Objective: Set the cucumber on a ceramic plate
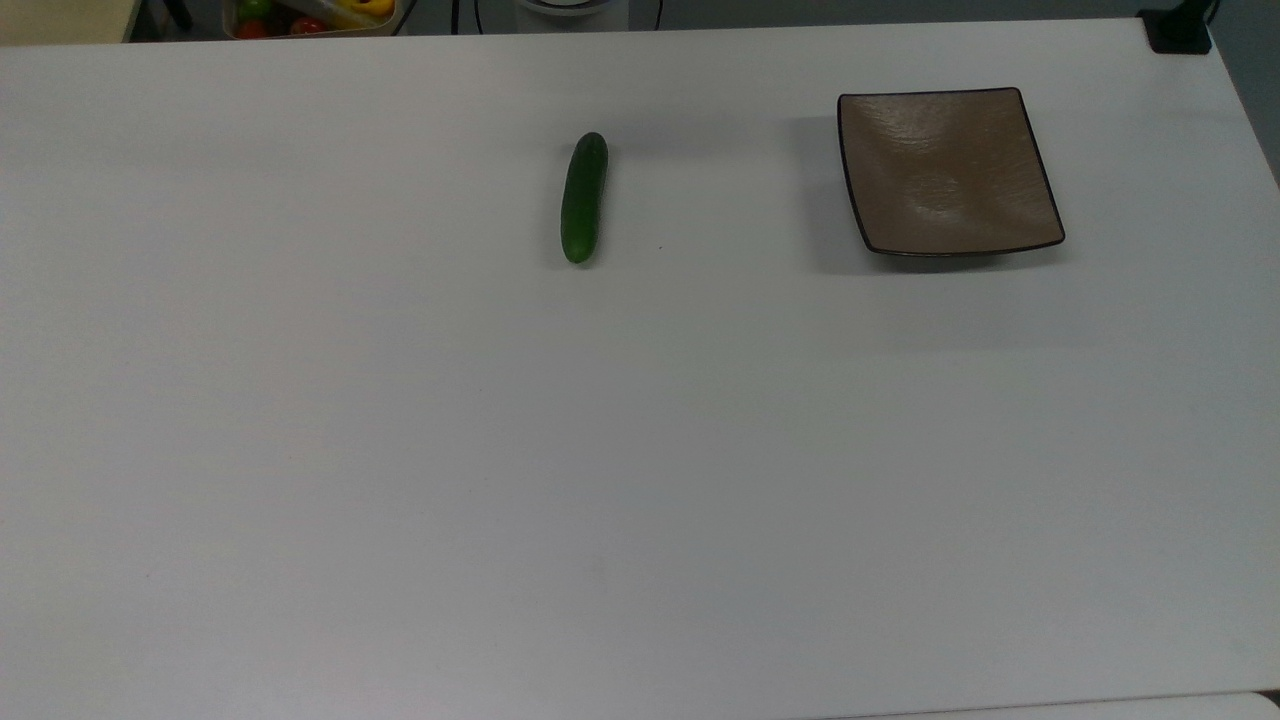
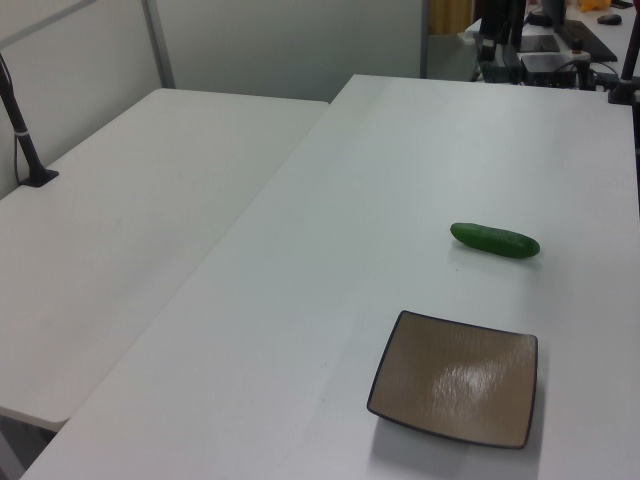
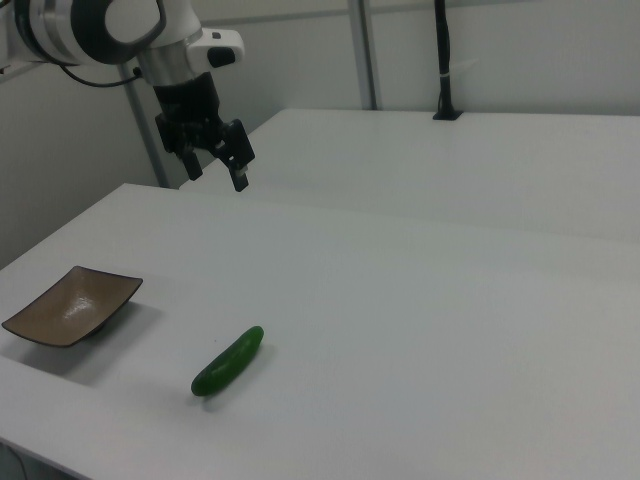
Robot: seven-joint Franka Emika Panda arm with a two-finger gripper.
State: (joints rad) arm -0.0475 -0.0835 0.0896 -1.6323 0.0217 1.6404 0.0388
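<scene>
Right view, left to right: plate (image 3: 72,305) sits at about 9 o'clock on the table (image 3: 420,300), gripper (image 3: 214,165) hangs high above with fingers spread and nothing in them, and the cucumber (image 3: 228,361) lies on the bare table roughly at its 6 o'clock, well apart. Its long axis runs 1-to-7 o'clock here, so I'd guess the wrist needs turning to pinch across it.

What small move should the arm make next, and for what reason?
Probably lower the open end effector toward the small dark green cucumber. It hangs high above the white table, holding nothing, while the cucumber lies apart from the empty square brown ceramic plate.
</scene>
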